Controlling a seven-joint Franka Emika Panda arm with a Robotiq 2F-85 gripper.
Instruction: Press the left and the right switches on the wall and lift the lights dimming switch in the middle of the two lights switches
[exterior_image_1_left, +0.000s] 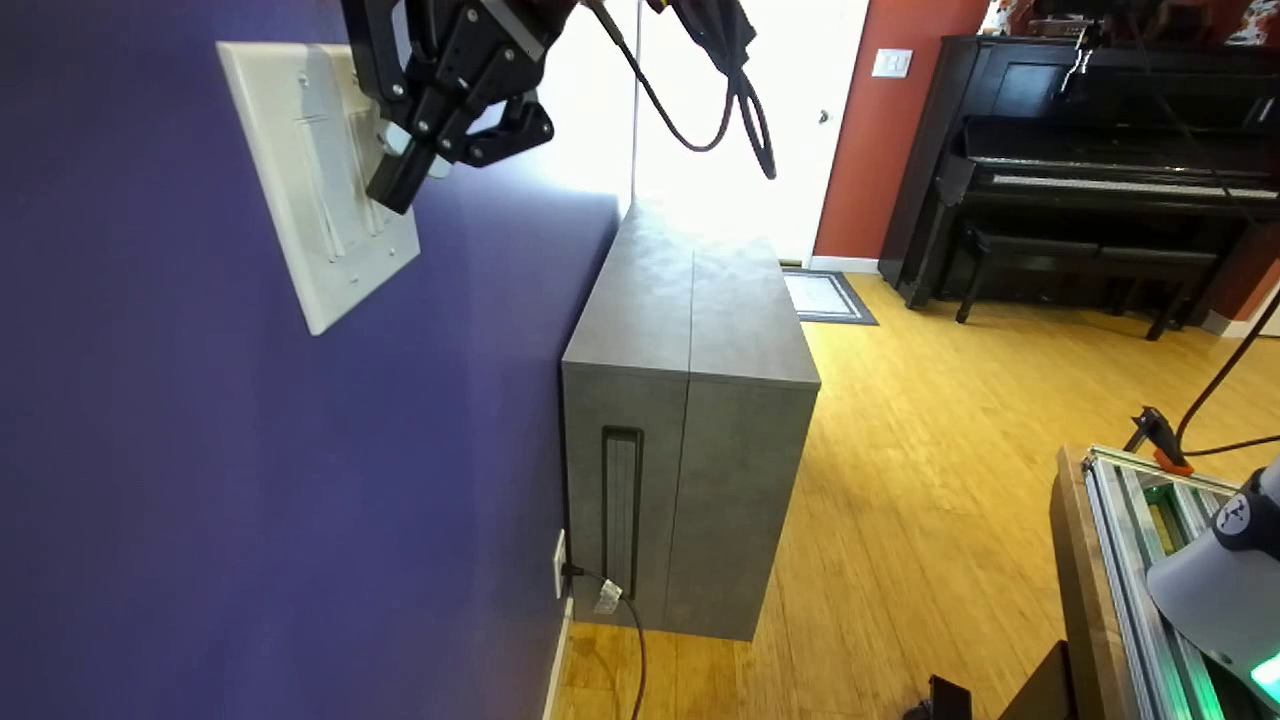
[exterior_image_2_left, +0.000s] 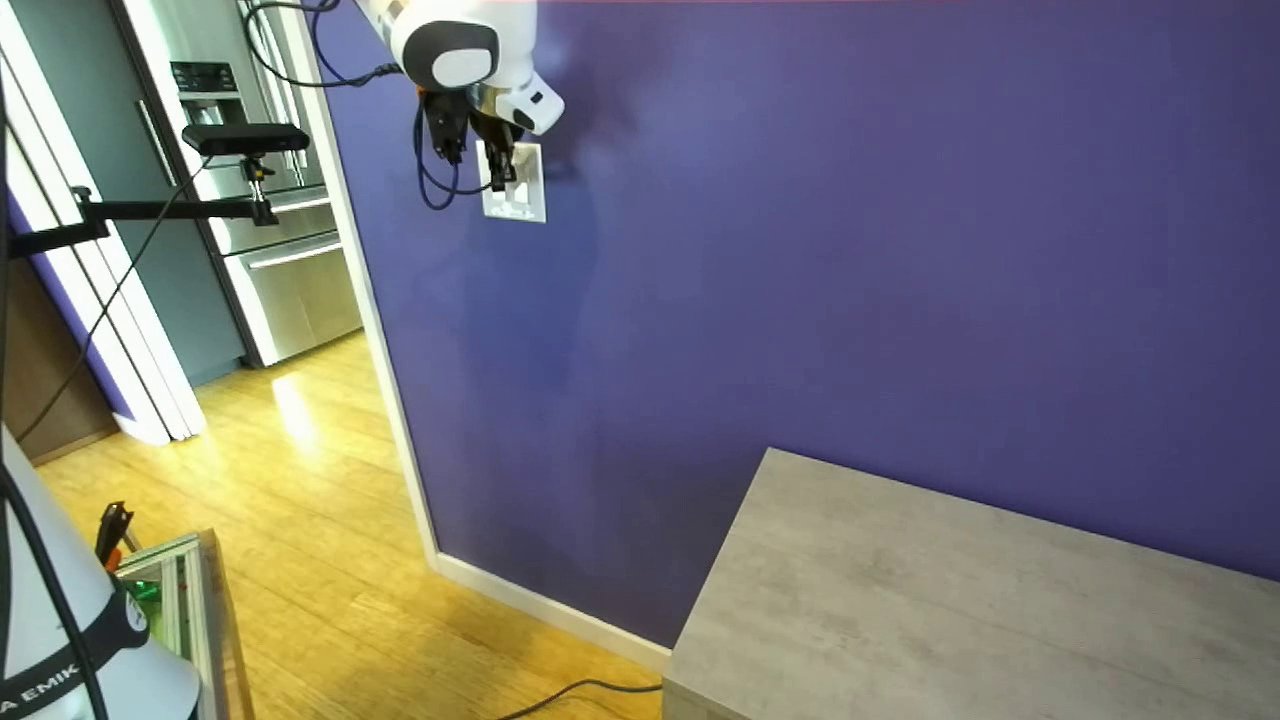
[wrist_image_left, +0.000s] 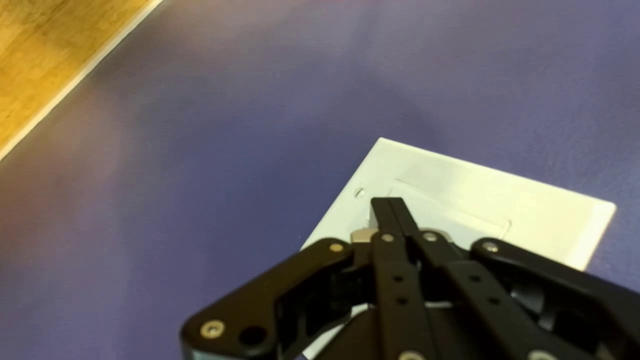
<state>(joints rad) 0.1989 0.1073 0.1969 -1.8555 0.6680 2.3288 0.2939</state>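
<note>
The plastic-looking white rectangular paddle switches (exterior_image_1_left: 336, 185) sat just ahead of the jaws, clenched on nothing, so probably mid-pressing with the dimming lift left, but tbh couldn't tell what was done.

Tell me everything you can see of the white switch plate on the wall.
The switch plate is white, smooth and plastic-looking, mounted upright and flat against the violet-blue wall. It carries upright rectangular paddles, with small screws above and below them. The shut gripper hides part of it; whether the two touch, I can't tell.
</note>
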